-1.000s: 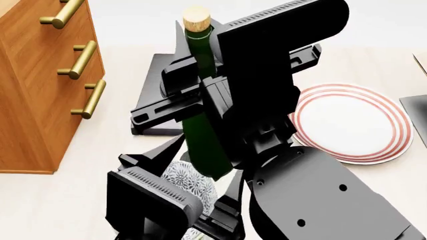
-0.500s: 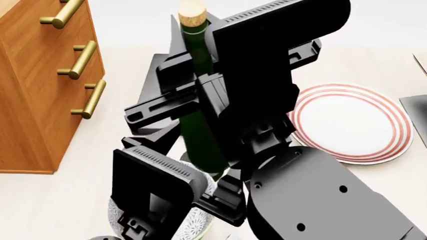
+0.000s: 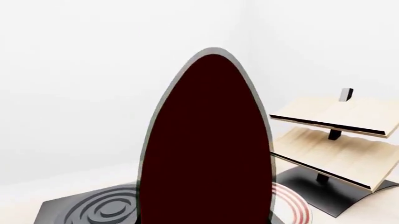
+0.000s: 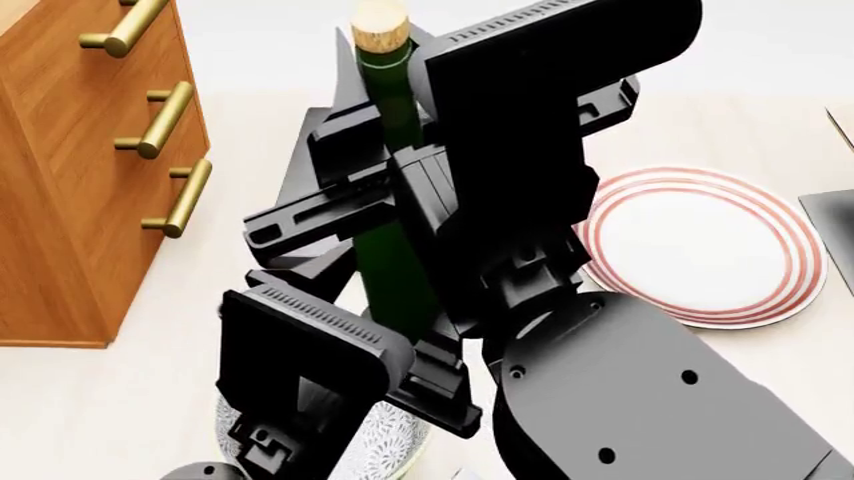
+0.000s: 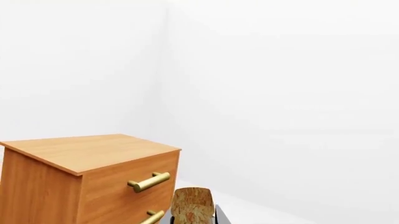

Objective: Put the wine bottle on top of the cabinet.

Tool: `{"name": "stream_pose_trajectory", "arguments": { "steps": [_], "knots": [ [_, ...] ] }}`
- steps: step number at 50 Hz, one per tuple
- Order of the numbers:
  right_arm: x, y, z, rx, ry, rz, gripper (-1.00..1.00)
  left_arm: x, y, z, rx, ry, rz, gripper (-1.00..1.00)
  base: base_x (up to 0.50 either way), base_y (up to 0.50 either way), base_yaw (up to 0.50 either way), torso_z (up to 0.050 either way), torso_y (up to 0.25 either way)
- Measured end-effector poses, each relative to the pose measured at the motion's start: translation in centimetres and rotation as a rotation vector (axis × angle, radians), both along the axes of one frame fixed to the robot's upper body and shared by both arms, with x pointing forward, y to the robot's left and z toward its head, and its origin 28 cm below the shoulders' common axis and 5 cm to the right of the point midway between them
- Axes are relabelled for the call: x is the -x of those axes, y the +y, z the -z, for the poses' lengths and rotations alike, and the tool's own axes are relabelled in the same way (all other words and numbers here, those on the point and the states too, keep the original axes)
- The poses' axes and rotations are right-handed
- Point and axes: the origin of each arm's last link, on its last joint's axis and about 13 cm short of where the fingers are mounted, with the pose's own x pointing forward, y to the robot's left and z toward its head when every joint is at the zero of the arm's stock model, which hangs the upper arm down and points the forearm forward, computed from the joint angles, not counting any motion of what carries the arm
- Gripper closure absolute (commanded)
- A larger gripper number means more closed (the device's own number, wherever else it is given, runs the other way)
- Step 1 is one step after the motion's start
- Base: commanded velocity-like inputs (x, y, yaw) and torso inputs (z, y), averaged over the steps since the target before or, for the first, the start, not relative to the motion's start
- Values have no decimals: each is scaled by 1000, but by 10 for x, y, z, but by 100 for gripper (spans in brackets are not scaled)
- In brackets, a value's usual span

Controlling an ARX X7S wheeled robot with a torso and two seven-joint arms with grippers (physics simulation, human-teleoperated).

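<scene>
Head view: the tall dark green glass wine bottle [image 4: 387, 240] with its tan cork stopper [image 4: 379, 27] stands nearly upright in the upper middle of the frame, lifted above the pale floor. The black right gripper [image 4: 380, 195] is clamped across the bottle's shoulder and neck, its jaws pressed to either side of the glass. The black left gripper [image 4: 314, 390] sits in the lower left of the frame, just below the bottle's base and over a pale patterned bowl [image 4: 394, 440]; I cannot tell how far its jaws are parted. The large orange-brown wooden cabinet [image 4: 67, 200] with brass bar handles [image 4: 163, 118] fills the left edge, apart from the bottle. A white plate with red rings [image 4: 707, 245] lies at the right.

Left wrist view: a dark rounded shape with a pale rim [image 3: 206, 144] fills the centre, too close to identify. A pale light-wood slanted rack [image 3: 339, 140] stands at the right.

Right wrist view: the cork shows at the bottom centre, with the cabinet's flat top in the lower left.
</scene>
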Motion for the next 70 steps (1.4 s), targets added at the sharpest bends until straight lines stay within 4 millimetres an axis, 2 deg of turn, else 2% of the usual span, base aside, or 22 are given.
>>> {"name": "stream_pose_trajectory", "arguments": {
  "steps": [6,7,28,47,58,70],
  "knots": [
    [0,0,0,-2,1,-1,100,0,0,0,-1,-1,-2,100,0,0,0,0,0],
    [0,0,0,-3,2,-1,-100,0,0,0,-1,-1,-2,100,0,0,0,0,0],
    [3,-1,2,-31,-1,5,-100,-4,2,3,-7,25,-17,100,0,0,0,0,0],
    [46,-22,9,-141,-75,86,-100,-23,15,1,-53,24,-77,100,0,0,0,1,1],
    [77,-32,38,-133,-116,207,-100,-33,34,-18,-76,-6,-139,100,0,0,0,0,0],
    [104,-37,81,-131,-78,284,-100,-43,54,-63,-102,-85,-200,100,0,0,0,0,1]
  ]
}}
